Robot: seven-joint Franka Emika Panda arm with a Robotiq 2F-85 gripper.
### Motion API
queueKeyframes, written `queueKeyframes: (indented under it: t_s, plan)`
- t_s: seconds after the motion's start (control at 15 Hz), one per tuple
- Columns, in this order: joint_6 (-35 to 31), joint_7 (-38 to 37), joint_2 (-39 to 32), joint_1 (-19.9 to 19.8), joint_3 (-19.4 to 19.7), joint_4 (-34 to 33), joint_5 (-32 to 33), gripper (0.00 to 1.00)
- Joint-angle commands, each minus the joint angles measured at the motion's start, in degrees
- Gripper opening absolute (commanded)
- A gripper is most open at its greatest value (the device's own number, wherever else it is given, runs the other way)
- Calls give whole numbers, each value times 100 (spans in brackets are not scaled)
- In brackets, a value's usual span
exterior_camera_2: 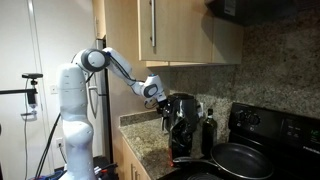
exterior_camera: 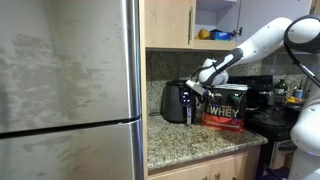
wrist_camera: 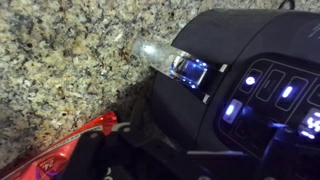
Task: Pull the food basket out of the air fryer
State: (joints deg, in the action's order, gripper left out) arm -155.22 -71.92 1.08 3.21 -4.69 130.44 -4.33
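arm (exterior_camera_2: 118,65): stretched forward | claw (exterior_camera_2: 164,101): angled down | jaws: open

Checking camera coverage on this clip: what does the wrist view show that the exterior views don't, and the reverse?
Wrist only: a close view of the lit control buttons and a clear, blue-glowing piece on the air fryer. Exterior only: the white arm, its gripper by the fryer, and, in an exterior view, the fridge. Shared: the black fryer on the speckled granite counter.

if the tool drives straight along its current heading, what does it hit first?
Most likely the air fryer: the tool hangs close by its top, and the wrist view looks down on its lit buttons. Depth is unclear, so the exact spot is uncertain.
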Motion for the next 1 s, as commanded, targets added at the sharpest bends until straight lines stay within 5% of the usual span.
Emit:
queueKeyframes:
  t_s: [0.0, 0.07, 0.93]
  plan:
    - [-409, 1022, 404, 73, 18, 570, -915, 100]
    - [-220, 558, 87, 16, 4, 163, -516, 100]
    - [-226, 524, -151, -16, 88, 221, -621, 100]
